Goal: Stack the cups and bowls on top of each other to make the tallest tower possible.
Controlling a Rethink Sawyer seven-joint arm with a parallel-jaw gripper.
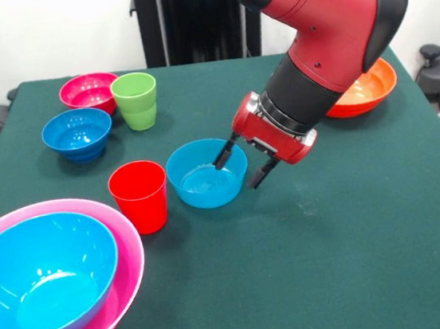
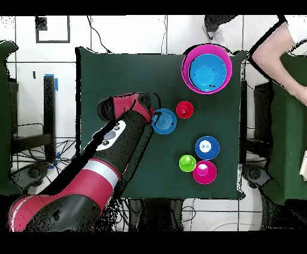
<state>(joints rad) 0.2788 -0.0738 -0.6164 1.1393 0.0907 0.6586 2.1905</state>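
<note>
Front view: nearest, at about 8 o'clock on the green counter (image 1: 356, 228), the tower (image 1: 54, 285) is a large light blue bowl nested in the hot-pink one; past it the red cup (image 1: 139, 194) stands just beside a small blue bowl (image 1: 205, 174) at centre. The tool (image 1: 242, 168) hangs open, fingers spread, at that bowl's 3 o'clock rim. Farther off, at 10 to 11 o'clock, stand a darker blue bowl (image 1: 77, 134), the green cup (image 1: 136, 100) and a magenta bowl (image 1: 86, 91), with an orange bowl (image 1: 367, 90) at 2 o'clock behind the arm.
</note>
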